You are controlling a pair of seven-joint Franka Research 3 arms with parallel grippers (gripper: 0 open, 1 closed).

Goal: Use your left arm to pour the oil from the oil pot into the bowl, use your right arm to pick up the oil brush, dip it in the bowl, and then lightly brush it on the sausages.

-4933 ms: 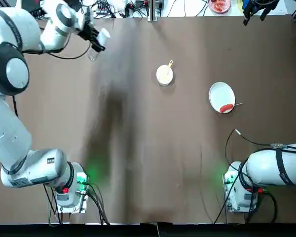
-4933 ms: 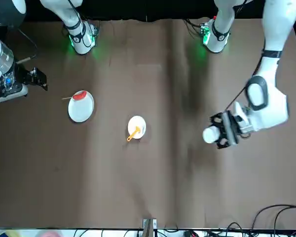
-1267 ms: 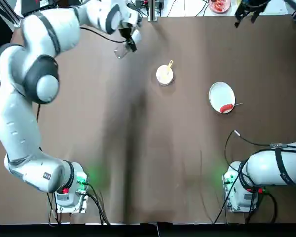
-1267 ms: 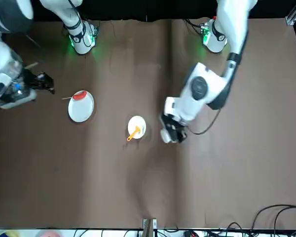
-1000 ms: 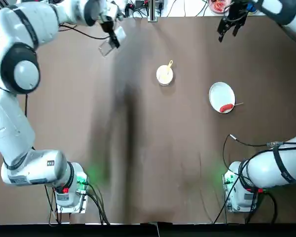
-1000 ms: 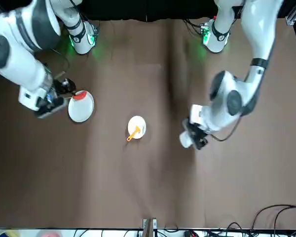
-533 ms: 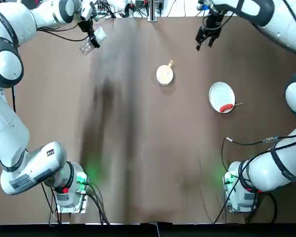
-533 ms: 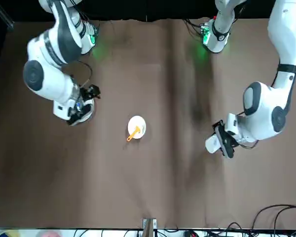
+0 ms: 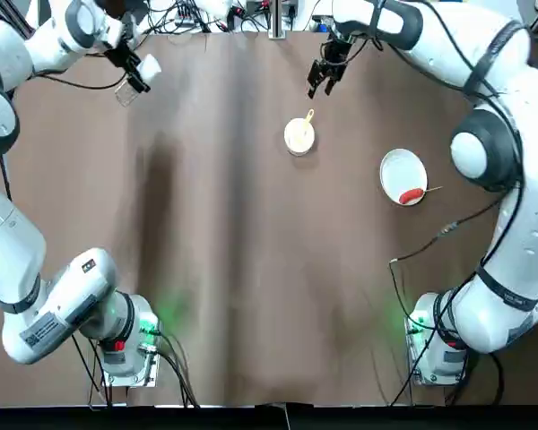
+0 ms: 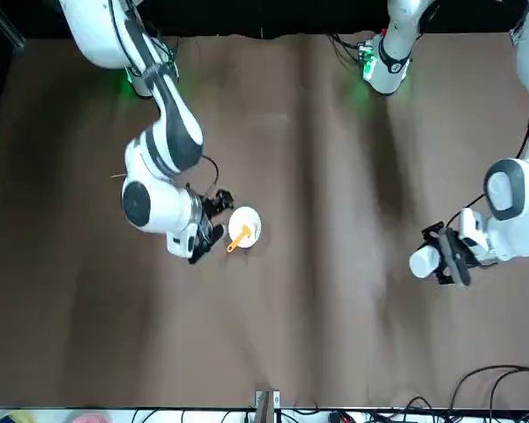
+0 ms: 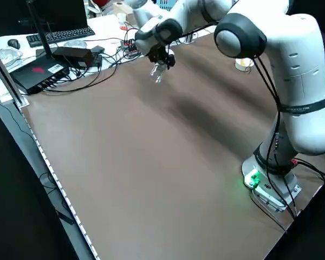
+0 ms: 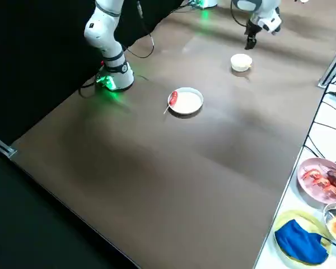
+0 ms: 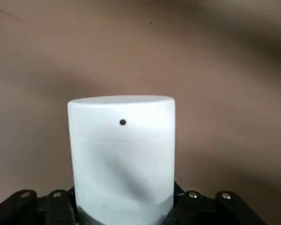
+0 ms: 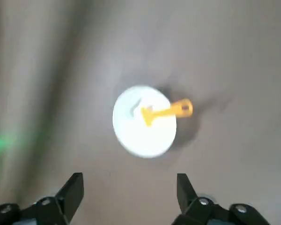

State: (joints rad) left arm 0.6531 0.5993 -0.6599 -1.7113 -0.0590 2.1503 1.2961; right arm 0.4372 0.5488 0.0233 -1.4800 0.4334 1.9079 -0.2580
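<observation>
The left gripper (image 9: 133, 73) is raised over the far left part of the desk (image 9: 251, 269), its jaws clenched on the oil pot (image 9: 129, 85), which it holds tilted in the air, well apart from the bowl (image 9: 299, 136). In the left wrist view the pot's white cap (image 13: 122, 154) fills the space between the jaws.

The right gripper (image 9: 322, 73) hangs just beyond the bowl, toward the far edge of the desk, its jaws released and grasping nothing; the right wrist view shows the two fingers (image 14: 71, 192) spread wide with the bowl between them farther off.

The bowl stands near the middle of the desk's far half. The oil brush (image 9: 306, 119) lies in it, its yellow handle sticking out over the rim.

The plate (image 9: 402, 170) lies to the right of the bowl, apart from it. The sausage (image 9: 412, 193) lies at the plate's near edge, its skewer poking out past the rim.
</observation>
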